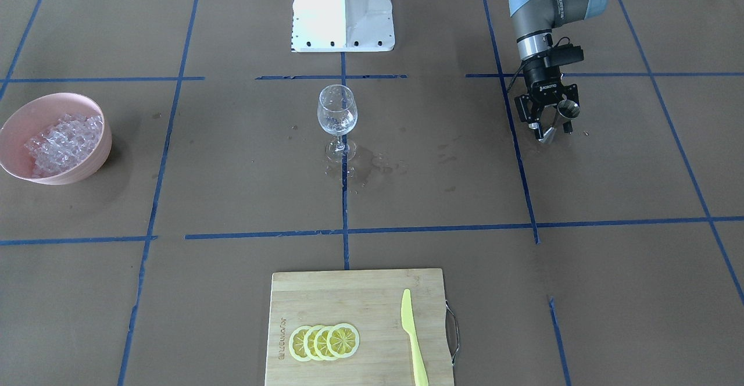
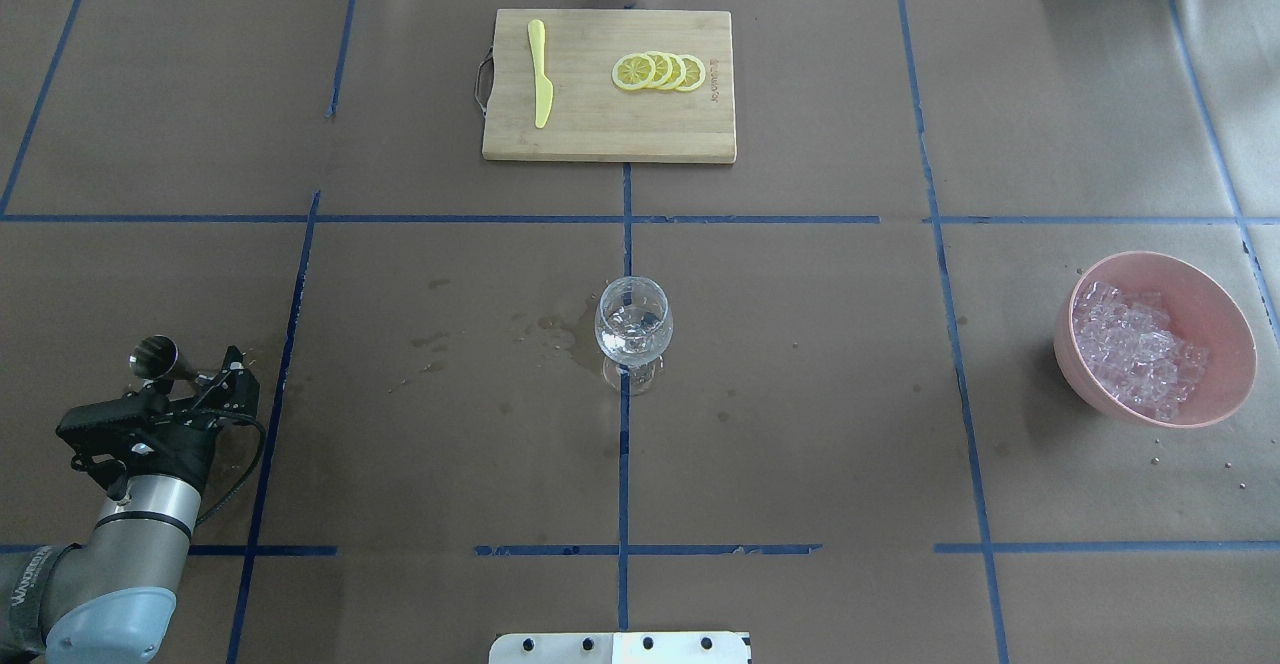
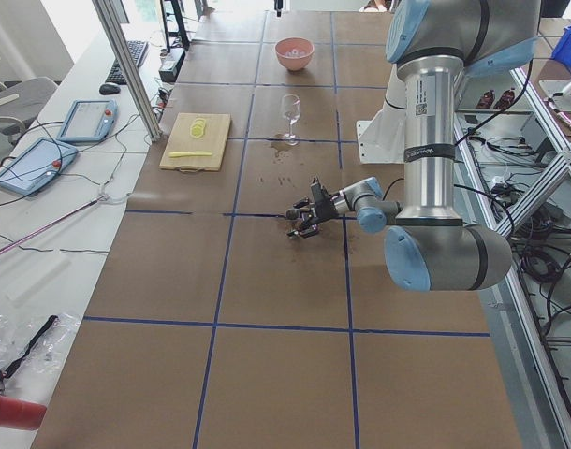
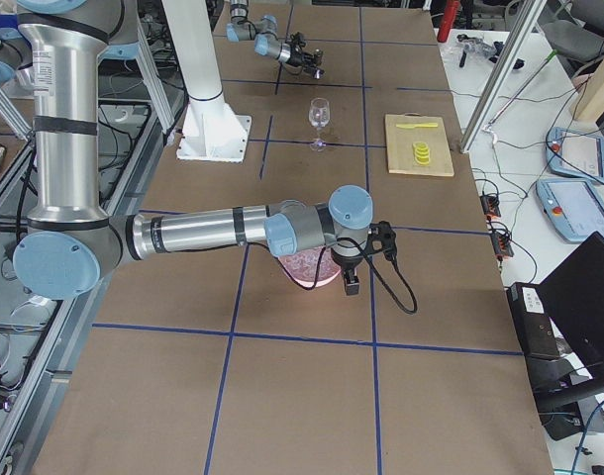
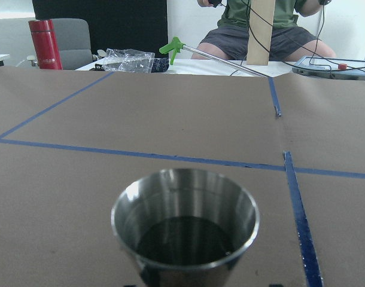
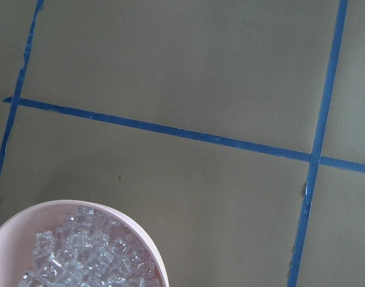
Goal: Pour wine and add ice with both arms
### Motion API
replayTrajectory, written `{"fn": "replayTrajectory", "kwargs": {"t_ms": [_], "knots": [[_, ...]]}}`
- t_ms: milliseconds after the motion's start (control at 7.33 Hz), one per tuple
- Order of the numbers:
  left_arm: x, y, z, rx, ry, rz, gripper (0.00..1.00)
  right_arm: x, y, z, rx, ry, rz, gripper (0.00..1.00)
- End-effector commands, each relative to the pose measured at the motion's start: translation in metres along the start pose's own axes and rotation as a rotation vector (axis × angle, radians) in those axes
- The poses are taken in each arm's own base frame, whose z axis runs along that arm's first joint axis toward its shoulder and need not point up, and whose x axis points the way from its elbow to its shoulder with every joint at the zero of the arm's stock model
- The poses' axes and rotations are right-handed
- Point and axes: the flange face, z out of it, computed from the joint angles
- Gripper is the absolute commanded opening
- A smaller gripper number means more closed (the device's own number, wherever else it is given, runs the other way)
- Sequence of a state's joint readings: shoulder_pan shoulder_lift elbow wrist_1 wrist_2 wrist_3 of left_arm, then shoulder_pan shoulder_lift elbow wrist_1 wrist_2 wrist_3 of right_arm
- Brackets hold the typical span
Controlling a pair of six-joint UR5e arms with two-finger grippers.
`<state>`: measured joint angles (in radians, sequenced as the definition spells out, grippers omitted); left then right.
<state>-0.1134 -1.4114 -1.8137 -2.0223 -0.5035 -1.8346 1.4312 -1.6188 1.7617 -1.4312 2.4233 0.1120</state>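
Observation:
My left gripper [image 1: 549,129] is closing on a steel jigger [image 1: 567,108], low over the table, far from the wine glass [image 1: 337,113]. It also shows in the overhead view [image 2: 205,376] with the jigger [image 2: 155,354]. The left wrist view looks into the jigger's cup [image 5: 185,224], which is dark inside. The ice [image 1: 64,142] fills a pink bowl [image 1: 87,102]. My right gripper [image 4: 350,285] hangs over that bowl's edge and shows only in the two side views; it is open. The right wrist view shows the ice [image 6: 87,257] below.
A wooden cutting board [image 1: 360,299] holds lemon slices [image 1: 325,341] and a yellow knife [image 1: 412,339]. Wet spots [image 1: 375,165] lie around the glass's foot. The white robot base [image 1: 343,8] stands behind the glass.

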Motion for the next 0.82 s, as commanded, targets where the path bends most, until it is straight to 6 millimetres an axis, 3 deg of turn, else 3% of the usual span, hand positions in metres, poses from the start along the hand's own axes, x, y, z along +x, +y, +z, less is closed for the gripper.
{"fn": "replayTrajectory", "kwargs": {"t_ms": [0, 273, 409, 682], "knots": [[-0.0076, 0.0034, 0.0057, 0.04, -0.003, 0.022, 0.69, -0.001, -0.001, -0.0007, 0.002, -0.001, -0.001, 1.0], [-0.0159, 0.0098, 0.0102, 0.043, -0.013, 0.039, 0.57, -0.0014, -0.0017, -0.0011, 0.003, -0.001, -0.002, 1.0], [-0.013, 0.0079, 0.0088, 0.04, -0.009, 0.031, 0.47, -0.0038, -0.0016, -0.0031, 0.007, -0.001, -0.006, 1.0], [-0.0121, 0.0045, 0.0068, 0.04, -0.007, 0.027, 0.02, -0.0062, -0.002, -0.0051, 0.011, -0.002, -0.011, 1.0]]}}
